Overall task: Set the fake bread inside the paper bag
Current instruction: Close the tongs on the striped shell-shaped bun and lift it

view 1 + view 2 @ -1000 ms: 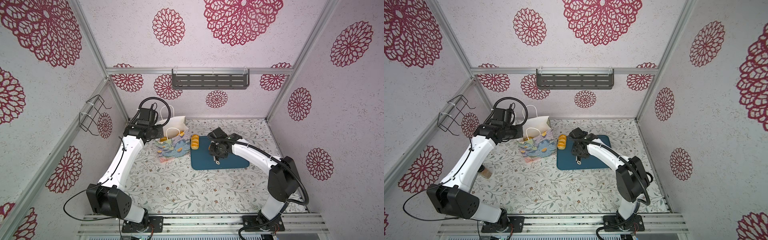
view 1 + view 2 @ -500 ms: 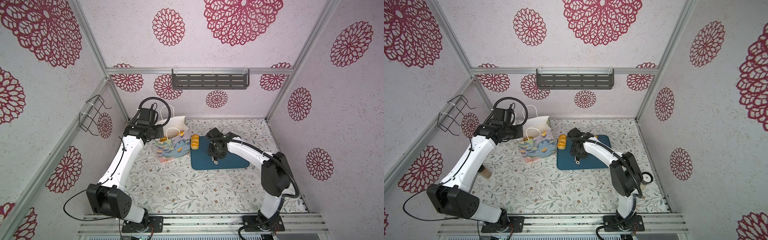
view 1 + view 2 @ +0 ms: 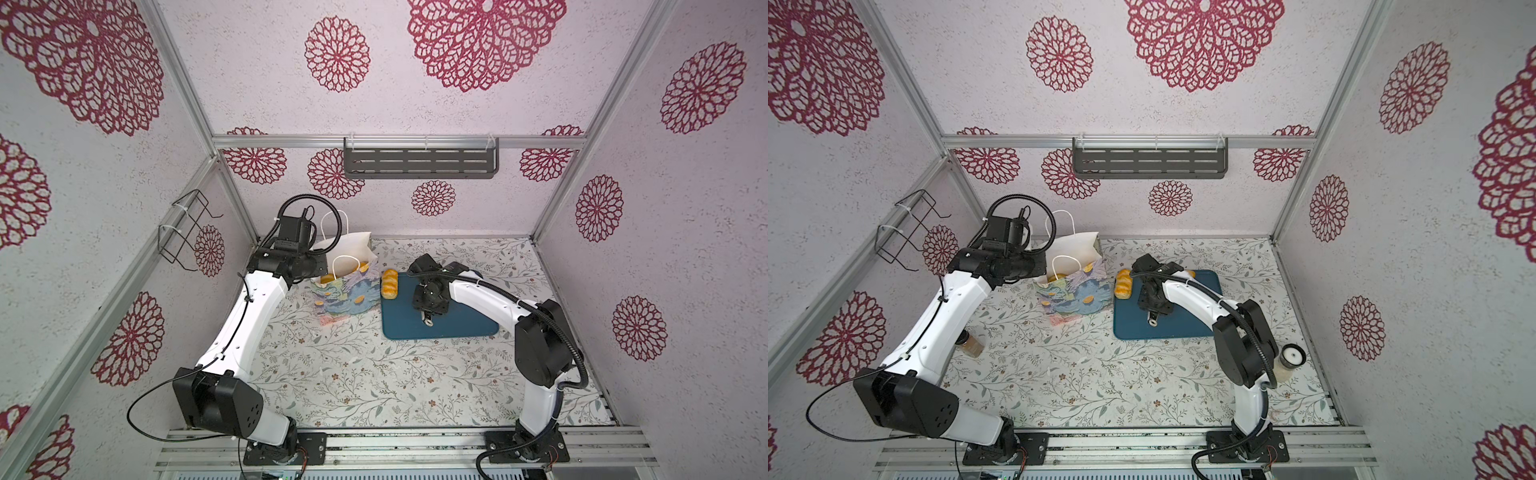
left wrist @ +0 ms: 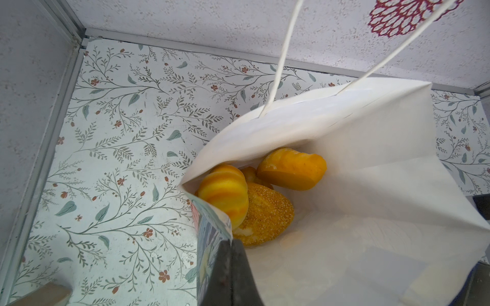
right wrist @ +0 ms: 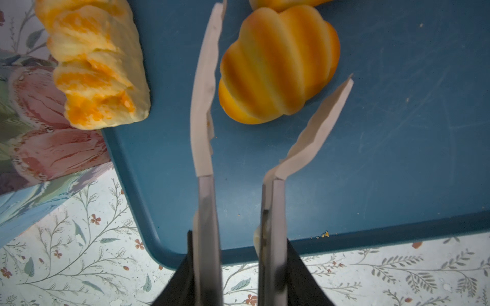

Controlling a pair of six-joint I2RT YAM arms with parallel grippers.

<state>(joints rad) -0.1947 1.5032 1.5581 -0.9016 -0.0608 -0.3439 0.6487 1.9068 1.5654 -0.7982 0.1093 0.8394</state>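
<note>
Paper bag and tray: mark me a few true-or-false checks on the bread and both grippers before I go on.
1. The paper bag already holds several breads. True.
2. The left gripper is open and clear of the bag. False: it is shut on the bag's rim.
3. The right gripper holds the tongs. True.
4. The tongs have lifted the striped roll. False: their tips stand open on either side of it, and it lies on the teal tray.
</note>
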